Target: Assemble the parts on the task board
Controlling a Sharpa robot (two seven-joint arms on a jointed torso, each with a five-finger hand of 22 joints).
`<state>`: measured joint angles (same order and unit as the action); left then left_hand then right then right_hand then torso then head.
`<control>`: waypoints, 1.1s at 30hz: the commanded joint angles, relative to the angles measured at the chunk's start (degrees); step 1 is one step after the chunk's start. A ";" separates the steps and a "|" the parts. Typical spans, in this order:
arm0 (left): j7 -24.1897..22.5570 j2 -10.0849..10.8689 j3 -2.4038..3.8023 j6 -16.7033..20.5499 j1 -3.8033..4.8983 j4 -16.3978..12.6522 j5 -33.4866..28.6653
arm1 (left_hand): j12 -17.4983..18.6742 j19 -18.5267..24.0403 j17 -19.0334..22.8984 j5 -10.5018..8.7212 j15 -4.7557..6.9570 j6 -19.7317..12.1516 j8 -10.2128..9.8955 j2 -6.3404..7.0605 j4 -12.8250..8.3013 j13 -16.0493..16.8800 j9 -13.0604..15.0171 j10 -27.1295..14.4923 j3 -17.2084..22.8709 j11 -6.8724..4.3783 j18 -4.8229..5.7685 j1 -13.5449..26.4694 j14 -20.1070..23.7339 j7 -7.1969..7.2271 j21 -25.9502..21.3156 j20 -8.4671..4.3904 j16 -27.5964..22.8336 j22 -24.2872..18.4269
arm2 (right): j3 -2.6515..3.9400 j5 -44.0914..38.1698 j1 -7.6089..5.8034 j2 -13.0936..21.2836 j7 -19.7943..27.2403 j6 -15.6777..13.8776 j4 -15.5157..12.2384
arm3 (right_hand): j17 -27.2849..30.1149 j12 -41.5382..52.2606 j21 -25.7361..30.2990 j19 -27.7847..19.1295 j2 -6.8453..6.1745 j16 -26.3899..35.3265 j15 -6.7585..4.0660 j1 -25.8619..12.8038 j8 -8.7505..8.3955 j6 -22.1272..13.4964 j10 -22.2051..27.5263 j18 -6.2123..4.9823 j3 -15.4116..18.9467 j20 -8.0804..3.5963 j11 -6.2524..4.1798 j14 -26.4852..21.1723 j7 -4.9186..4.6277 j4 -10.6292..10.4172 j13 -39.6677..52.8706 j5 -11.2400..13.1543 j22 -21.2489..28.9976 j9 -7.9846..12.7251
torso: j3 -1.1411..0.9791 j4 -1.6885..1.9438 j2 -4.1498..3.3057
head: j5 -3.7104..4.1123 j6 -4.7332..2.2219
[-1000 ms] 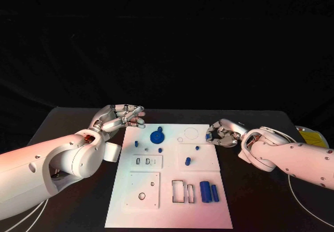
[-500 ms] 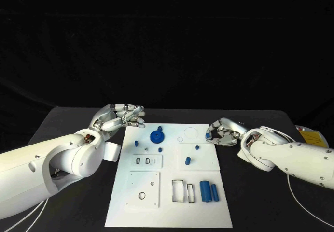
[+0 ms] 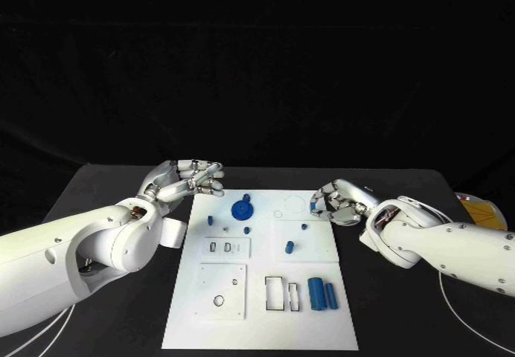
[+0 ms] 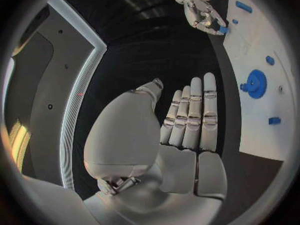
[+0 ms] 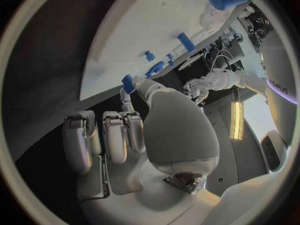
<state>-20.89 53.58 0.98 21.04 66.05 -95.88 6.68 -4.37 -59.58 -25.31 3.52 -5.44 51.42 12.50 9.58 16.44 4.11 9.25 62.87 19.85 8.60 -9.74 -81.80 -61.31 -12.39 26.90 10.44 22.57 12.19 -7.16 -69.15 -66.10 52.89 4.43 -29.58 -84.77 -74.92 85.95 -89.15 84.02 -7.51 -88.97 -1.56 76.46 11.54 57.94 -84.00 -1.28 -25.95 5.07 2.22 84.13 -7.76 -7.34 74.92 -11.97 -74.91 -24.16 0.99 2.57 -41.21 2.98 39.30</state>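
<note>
A small blue part (image 5: 127, 83) is being pinched at the fingers (image 5: 128, 105) of the right hand (image 3: 341, 205), just beside the white task board's (image 3: 322, 327) right edge; its long axis cannot be told. The right wrist view is showing the pinch, which the head view is showing too. A blue gear (image 3: 242, 209) is lying flat near the board's far end, two blue cylinders (image 3: 323, 294) lengthwise nearer. The left hand (image 3: 184, 181) is hovering over the black surface (image 3: 113, 186), fingers straight, together, holding nothing.
</note>
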 commanded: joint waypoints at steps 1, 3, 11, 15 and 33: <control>-0.30 -0.04 0.04 -0.95 0.03 -0.02 -0.13 | 0.37 0.38 -0.09 -0.37 0.03 -0.25 -0.38 -0.35 -0.11 0.07 0.07 0.03 -0.17 0.26 -0.48 0.28 0.52 -0.02 0.30 0.04 -0.20 0.07 | 0.09 -0.90 -0.03 0.27 0.84 -3.82 -2.37 | -12.19 0.35 -0.41 5.64 0.65 -0.34 -0.38 0.08 1.43 1.91 -3.24 1.14 -0.35 -0.55 -0.47 5.27 1.60 -0.01 11.33 -0.21 -14.75 -1.58 | 0.07 0.10 0.09 | -0.15 0.15; -0.31 -0.02 0.04 -0.95 0.02 0.01 -0.13 | 0.37 0.38 -0.09 -0.37 0.03 -0.25 -0.38 -0.35 -0.11 0.07 0.07 0.03 -0.17 0.26 -0.48 0.28 0.52 -0.02 0.30 0.04 -0.20 0.07 | 0.13 -1.08 -0.08 0.33 0.54 -4.22 -3.87 | -12.28 0.40 -0.46 5.68 0.67 -0.36 -0.40 0.01 1.46 1.92 -3.29 1.15 -0.37 -0.57 -0.49 5.29 1.62 -0.04 11.39 -0.25 -14.79 -1.60 | 0.06 0.13 0.08 | -0.31 0.22; -0.34 0.01 0.03 -1.02 0.00 0.26 -0.19 | 0.37 0.38 -0.09 -0.37 0.03 -0.25 -0.38 -0.35 -0.11 0.07 0.07 0.03 -0.17 0.26 -0.48 0.28 0.52 -0.02 0.30 0.04 -0.20 0.07 | 0.17 -1.45 -0.13 -2.32 -0.89 -4.29 -7.65 | -12.34 0.41 -0.54 5.74 0.71 -0.38 -0.44 -0.25 1.51 1.84 -3.30 1.18 -0.40 -0.63 -0.54 5.31 1.64 -0.14 11.40 -0.32 -14.85 -1.66 | 0.08 0.06 0.08 | -1.33 0.56; -0.35 -0.11 0.03 -1.08 0.00 0.47 -0.24 | 0.37 0.38 -0.09 -0.37 0.03 -0.25 -0.38 -0.35 -0.11 0.07 0.07 0.03 -0.17 0.26 -0.48 0.28 0.52 -0.02 0.30 0.04 -0.20 0.07 | 0.12 -2.14 -0.04 -4.45 -1.57 -4.15 -8.58 | -12.34 0.43 -0.56 5.75 0.74 -0.38 -0.45 -0.36 1.50 1.77 -3.32 1.18 -0.43 -0.66 -0.55 5.31 1.65 -0.18 11.41 -0.35 -14.86 -1.68 | 0.12 0.21 0.07 | -1.70 0.79; -0.29 -0.93 0.02 -1.22 -0.02 1.23 -0.31 | 0.37 0.38 -0.09 -0.37 0.03 -0.25 -0.38 -0.35 -0.11 0.07 0.07 0.03 -0.17 0.26 -0.48 0.28 0.52 -0.02 0.30 0.04 -0.20 0.07 | -0.49 -10.19 2.13 -13.96 -9.26 -1.76 -6.93 | -12.17 0.23 -0.24 5.51 0.80 -0.34 -0.47 -0.94 1.47 1.32 -3.19 1.09 -0.54 -0.75 -0.53 5.28 1.59 -0.35 11.24 0.07 -14.62 -1.78 | 0.16 0.13 -0.13 | -3.66 1.56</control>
<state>-20.86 52.80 0.97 20.88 66.00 -94.60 6.63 -4.37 -59.59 -25.35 3.52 -5.44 51.43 12.50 9.58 16.44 4.10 9.23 62.88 19.85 8.60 -9.74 -81.80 -61.31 -12.39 26.90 10.44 22.57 12.17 -7.65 -75.20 -64.07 39.18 -1.67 -32.71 -91.86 -74.91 86.17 -89.69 84.00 -6.79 -89.16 -1.75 75.84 11.54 57.82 -84.00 -0.38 -26.25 4.71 2.22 83.92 -7.65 -7.68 74.92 -12.20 -74.95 -24.14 1.18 2.68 -41.34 -0.54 40.78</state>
